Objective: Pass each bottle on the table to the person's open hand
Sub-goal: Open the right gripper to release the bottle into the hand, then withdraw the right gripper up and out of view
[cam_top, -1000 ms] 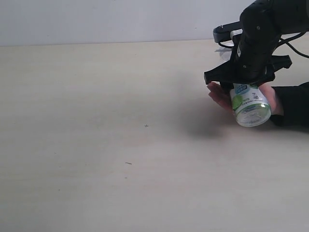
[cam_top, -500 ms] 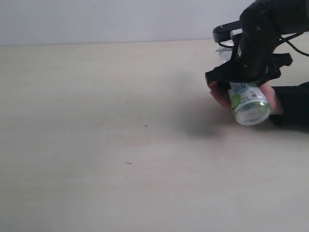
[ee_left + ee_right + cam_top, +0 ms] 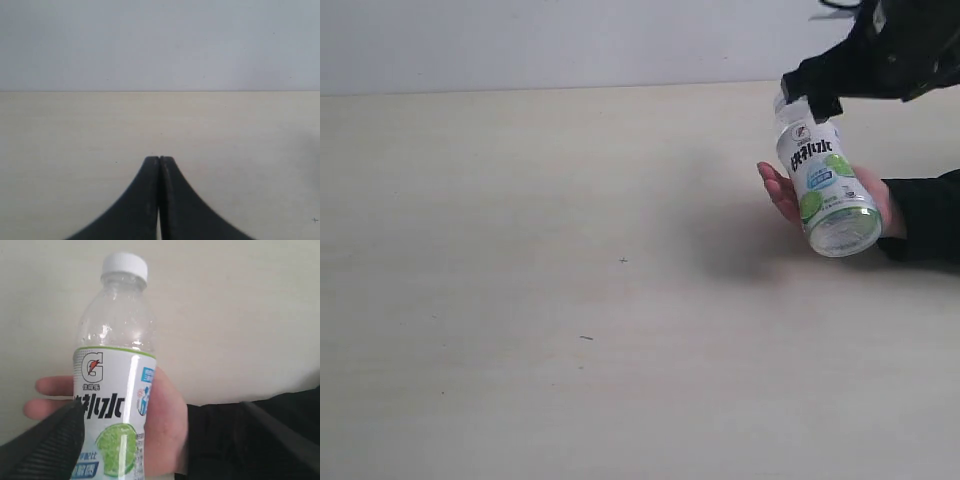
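Observation:
A clear bottle [image 3: 820, 185] with a white cap and a green-lime label lies tilted in the person's open hand [image 3: 782, 195] at the right of the table [image 3: 570, 250]. In the right wrist view the bottle [image 3: 117, 390] rests against the palm of the hand [image 3: 165, 425]. My right gripper [image 3: 840, 80] hangs above the cap end, off the bottle. Its fingers stand wide apart, so the gripper [image 3: 160, 407] is open. My left gripper [image 3: 160, 159] is shut with nothing in it, high over bare tabletop; the exterior view does not show it.
The person's black sleeve [image 3: 925, 220] lies along the table's right edge. A pale wall [image 3: 570, 40] stands behind the table's far edge. A few tiny dark specks [image 3: 623, 260] mark the tabletop.
My right gripper has let go of the bottle and risen up and away from it. The bottle stays in the hand, its neck and cap now uncovered. The left gripper has not moved.

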You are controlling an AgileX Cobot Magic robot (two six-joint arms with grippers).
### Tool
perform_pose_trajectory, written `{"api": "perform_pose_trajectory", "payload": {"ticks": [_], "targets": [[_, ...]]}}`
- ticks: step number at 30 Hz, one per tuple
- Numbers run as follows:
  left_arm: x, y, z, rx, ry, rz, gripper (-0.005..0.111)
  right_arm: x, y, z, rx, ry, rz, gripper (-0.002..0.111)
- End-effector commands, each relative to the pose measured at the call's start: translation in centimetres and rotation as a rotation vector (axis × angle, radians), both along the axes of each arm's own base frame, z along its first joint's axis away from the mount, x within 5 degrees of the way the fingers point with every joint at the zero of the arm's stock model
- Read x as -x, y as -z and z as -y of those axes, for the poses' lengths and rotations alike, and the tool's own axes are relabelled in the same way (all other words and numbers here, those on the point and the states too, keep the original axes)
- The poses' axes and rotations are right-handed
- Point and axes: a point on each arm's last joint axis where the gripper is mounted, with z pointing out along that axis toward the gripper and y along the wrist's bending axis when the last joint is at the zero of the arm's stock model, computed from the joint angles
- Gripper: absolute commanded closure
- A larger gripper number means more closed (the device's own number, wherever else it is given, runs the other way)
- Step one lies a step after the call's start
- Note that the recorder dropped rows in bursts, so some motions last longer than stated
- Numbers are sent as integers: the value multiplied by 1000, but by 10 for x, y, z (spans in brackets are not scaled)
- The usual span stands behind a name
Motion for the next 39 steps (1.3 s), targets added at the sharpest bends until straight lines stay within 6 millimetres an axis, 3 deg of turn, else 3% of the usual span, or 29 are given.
{"api": "perform_pose_trajectory", "payload": {"ticks": [1, 4, 10, 15, 18, 25, 39], "targets": [[1, 0, 0, 0, -2, 5, 107, 26, -38, 8, -64, -59, 29, 32], [1, 0, 0, 0, -2, 5, 107, 44, -54, 10, -147, -111, 55, 38], [1, 0, 0, 0, -2, 5, 107, 85, -80, 23, -269, -147, 114, 64], [1, 0, 0, 0, -2, 5, 107, 117, -77, 38, -330, -167, 206, 95], [1, 0, 0, 0, -2, 5, 107, 132, -73, 45, -371, -175, 271, 108], [1, 0, 0, 0, -2, 5, 107, 153, -76, 53, -454, -177, 334, 108], [1, 0, 0, 0, -2, 5, 107, 156, -79, 54, -461, -179, 348, 108]]}}
